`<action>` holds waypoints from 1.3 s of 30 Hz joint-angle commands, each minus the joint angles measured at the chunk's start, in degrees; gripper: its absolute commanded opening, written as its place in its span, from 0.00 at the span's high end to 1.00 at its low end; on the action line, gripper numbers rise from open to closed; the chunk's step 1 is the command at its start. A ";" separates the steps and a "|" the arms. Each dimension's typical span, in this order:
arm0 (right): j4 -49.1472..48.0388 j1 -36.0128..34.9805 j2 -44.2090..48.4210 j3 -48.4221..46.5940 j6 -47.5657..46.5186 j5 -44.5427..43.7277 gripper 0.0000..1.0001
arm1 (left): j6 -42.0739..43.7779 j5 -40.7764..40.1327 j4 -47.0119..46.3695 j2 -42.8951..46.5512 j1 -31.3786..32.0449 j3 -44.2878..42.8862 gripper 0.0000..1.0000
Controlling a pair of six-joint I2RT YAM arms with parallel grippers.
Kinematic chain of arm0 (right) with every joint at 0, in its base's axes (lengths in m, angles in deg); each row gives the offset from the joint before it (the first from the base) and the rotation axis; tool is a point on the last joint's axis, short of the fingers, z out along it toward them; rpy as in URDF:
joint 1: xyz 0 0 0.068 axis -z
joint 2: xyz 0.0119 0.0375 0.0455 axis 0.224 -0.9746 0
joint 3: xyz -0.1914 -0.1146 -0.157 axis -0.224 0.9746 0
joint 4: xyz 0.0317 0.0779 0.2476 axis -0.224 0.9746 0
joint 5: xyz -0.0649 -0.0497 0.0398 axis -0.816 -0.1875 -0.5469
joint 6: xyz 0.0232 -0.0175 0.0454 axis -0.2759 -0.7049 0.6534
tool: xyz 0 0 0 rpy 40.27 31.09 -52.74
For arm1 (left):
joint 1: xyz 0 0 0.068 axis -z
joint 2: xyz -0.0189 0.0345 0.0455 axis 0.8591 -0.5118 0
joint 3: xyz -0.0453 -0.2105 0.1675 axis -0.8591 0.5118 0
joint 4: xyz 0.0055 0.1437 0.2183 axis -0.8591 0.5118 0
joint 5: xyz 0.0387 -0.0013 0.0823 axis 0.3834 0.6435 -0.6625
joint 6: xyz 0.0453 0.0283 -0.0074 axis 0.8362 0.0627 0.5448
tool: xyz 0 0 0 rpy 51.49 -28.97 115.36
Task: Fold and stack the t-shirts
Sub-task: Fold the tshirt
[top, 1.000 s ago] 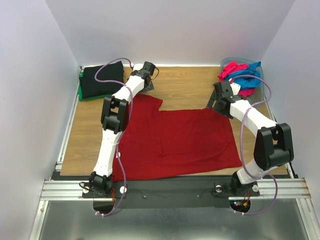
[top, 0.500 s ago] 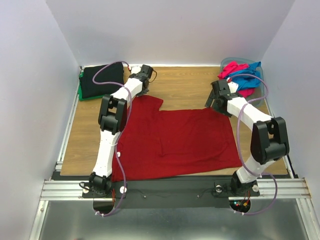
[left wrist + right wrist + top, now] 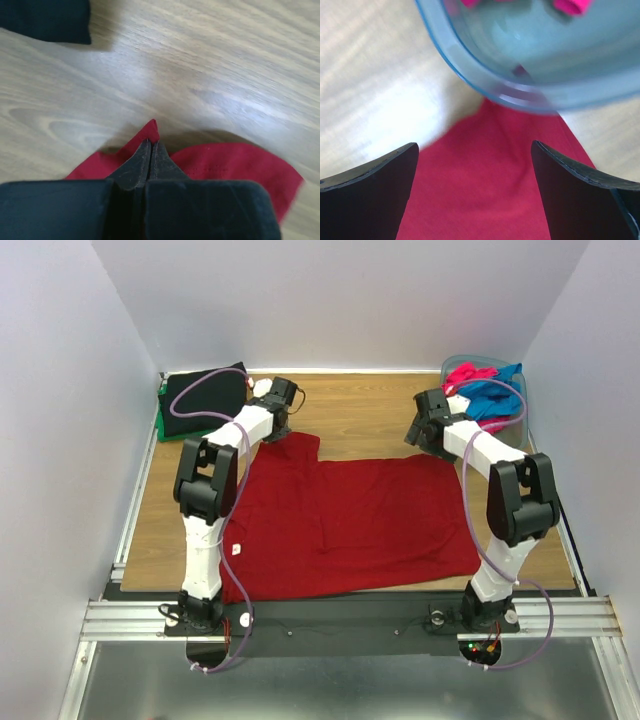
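Note:
A dark red t-shirt (image 3: 350, 515) lies spread flat across the middle of the table. My left gripper (image 3: 278, 428) is at its far left corner and is shut on a pinched peak of the red cloth (image 3: 152, 129). My right gripper (image 3: 420, 432) hangs open over the shirt's far right corner (image 3: 490, 175), one finger on each side and nothing between them. A folded black t-shirt (image 3: 205, 400) lies on a green one (image 3: 163, 432) at the back left. Pink (image 3: 462, 375) and blue (image 3: 495, 395) t-shirts are bunched in the tub.
The grey-blue plastic tub (image 3: 523, 428) stands at the back right, and its rim (image 3: 470, 82) is just beyond my right fingers. White walls close in the table on three sides. Bare wood (image 3: 360, 405) lies between the two grippers.
My left gripper closed on the red shirt's far left corner. My right arm reached a little farther back; the right gripper moved up to the far right corner by the tub, still open.

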 commanded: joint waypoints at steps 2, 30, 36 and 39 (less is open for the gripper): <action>-1.77 -0.19 -3.91 -5.32 1.74 -4.02 0.00 | 2.18 0.93 -6.64 9.57 0.10 3.01 1.00; -1.50 -0.28 -5.07 -0.23 2.01 -5.52 1.00 | 0.96 7.08 -17.45 34.26 2.03 31.39 1.00; -1.50 -0.72 0.82 3.98 2.10 -4.03 1.00 | -1.68 7.08 -18.51 44.80 3.61 41.57 1.00; -1.50 -1.68 4.51 7.06 2.36 -3.41 1.00 | -3.70 6.37 -18.51 51.04 4.67 47.29 1.00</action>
